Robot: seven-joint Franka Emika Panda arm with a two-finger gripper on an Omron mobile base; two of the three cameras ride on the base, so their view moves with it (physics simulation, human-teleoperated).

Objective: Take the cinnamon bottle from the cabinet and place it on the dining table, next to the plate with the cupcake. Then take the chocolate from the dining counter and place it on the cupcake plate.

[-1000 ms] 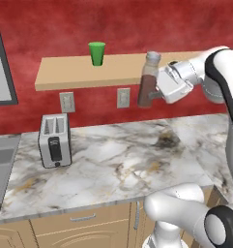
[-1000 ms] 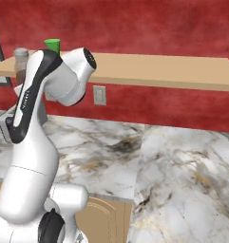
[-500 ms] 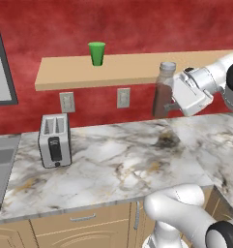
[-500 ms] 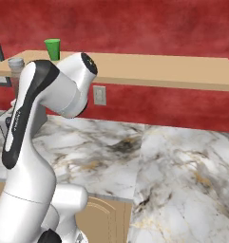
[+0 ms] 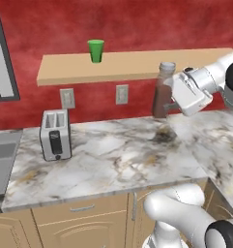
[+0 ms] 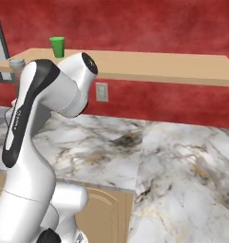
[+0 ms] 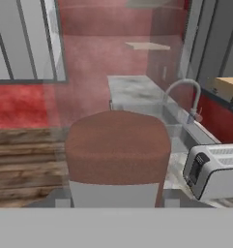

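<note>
The cinnamon bottle [image 5: 163,91] hangs in the air above the far edge of the marble counter [image 5: 113,155], off the wooden shelf [image 5: 132,65] and just in front of the shelf's lip. Its long axis runs close to vertical, with the grey cap at the top, level with the shelf board, and the base pointing down toward the counter without touching it. The upper end leans slightly to the right in the left base view. The dark reddish-brown powder fills most of the clear body.

The gripper [image 5: 178,94] comes in from the right and is closed on the bottle low down, near its base, its white hand pressed against the bottle's right side. In the hand view the bottle [image 7: 117,157] sits right in front of the camera, brown fill above a pale label band, with the light grey fingertips [image 7: 170,197] flanking it low at either side.

In the right base view the bottle's cap [image 6: 16,64] peeks out at the far left behind the arm.

A green cup [image 5: 95,50] stands upright on the shelf, well to the left of the bottle. A silver toaster [image 5: 55,134] stands on the counter at the left, below two wall outlets [image 5: 121,94]. A faucet [image 7: 183,94] arches over a sink beyond the toaster in the hand view.
</note>
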